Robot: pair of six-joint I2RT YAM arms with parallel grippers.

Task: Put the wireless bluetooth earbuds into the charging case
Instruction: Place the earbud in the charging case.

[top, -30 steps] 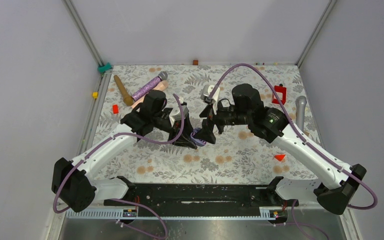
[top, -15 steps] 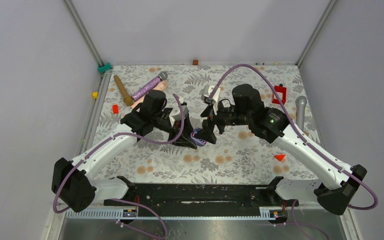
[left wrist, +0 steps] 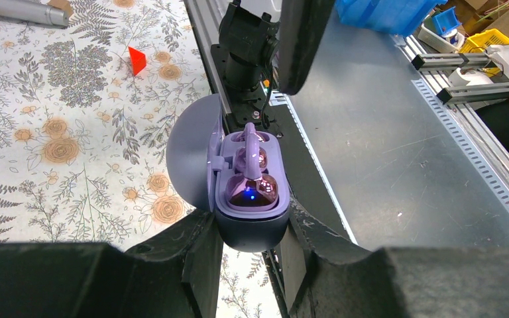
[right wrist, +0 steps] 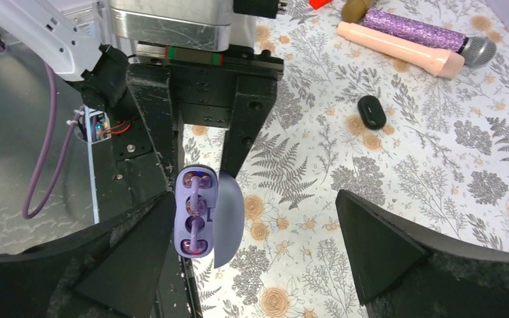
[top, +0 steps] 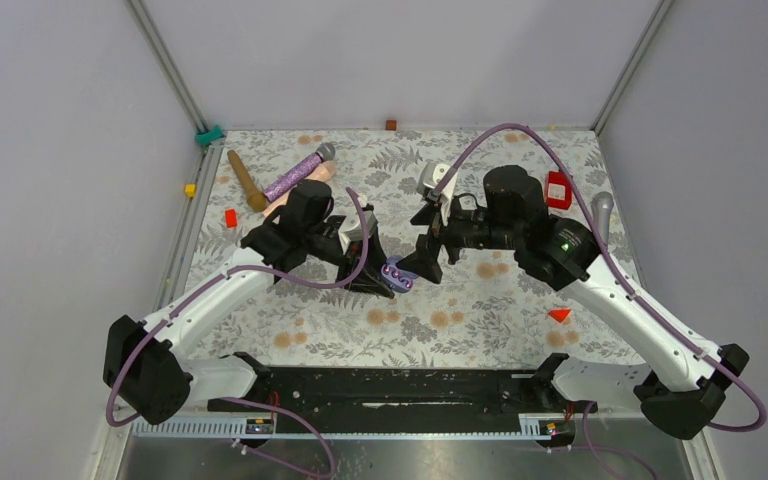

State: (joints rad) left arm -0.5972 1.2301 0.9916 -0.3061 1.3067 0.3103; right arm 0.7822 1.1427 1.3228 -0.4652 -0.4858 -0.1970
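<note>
**A:** How do the arms stand?

**B:** Both reach in toward mid-table (top: 480,300). The left gripper (top: 382,273) is clamped on the dark base of the case (left wrist: 252,228) and holds it up with the lid (left wrist: 189,162) swung open.

**A:** And the right?

**B:** The right gripper (top: 428,263) hangs just beside the case, jaws spread wide, gripping nothing.

**A:** The earbuds?

**B:** Two glossy purple earbuds (left wrist: 253,189) sit inside the case, in its lilac insert. A blue light (left wrist: 252,196) glows on one.
</note>
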